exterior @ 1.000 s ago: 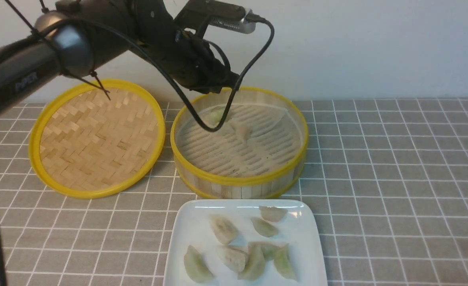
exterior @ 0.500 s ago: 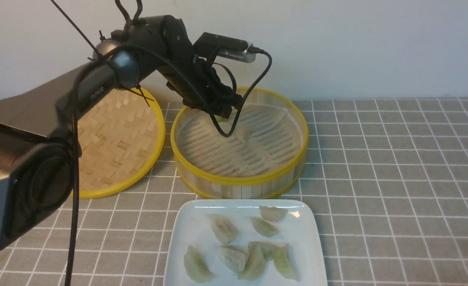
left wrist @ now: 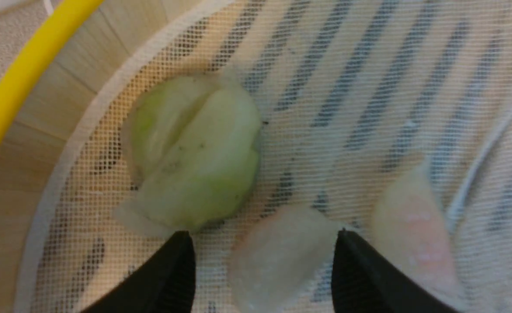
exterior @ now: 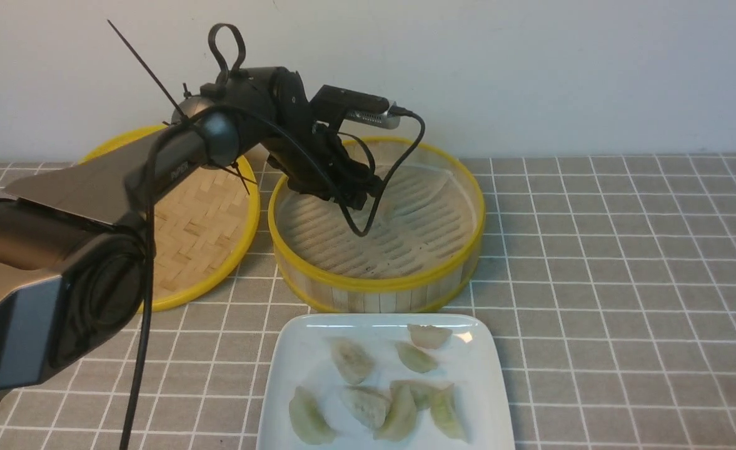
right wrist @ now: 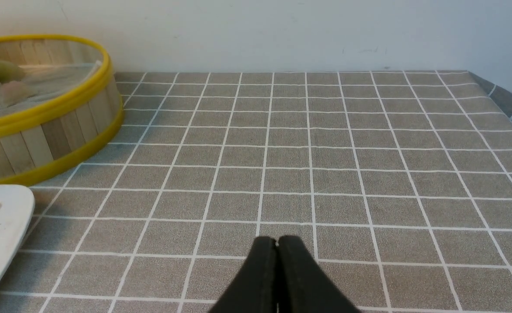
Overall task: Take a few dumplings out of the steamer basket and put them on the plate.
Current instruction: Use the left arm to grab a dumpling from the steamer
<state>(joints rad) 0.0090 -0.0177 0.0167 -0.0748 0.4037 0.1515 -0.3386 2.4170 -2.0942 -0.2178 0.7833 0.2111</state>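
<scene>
Left gripper [left wrist: 262, 237] hangs low in the steamer basket [exterior: 377, 285], jaws spread wide around a pale dumpling [left wrist: 277, 256], not yet pinching it. I think it should close gently on this one only, since a green dumpling [left wrist: 195, 148] sits just ahead of one jaw and a pinkish dumpling [left wrist: 416, 243] just outside the other. Right gripper [right wrist: 276, 243], well apart, is pressed together and empty; the plate [exterior: 308, 337] lies in front of the left one.

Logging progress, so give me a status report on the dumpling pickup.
Left hand open, straddling pale dumpling in steamer basket. Right hand shut, away. Green dumpling close beside.
</scene>
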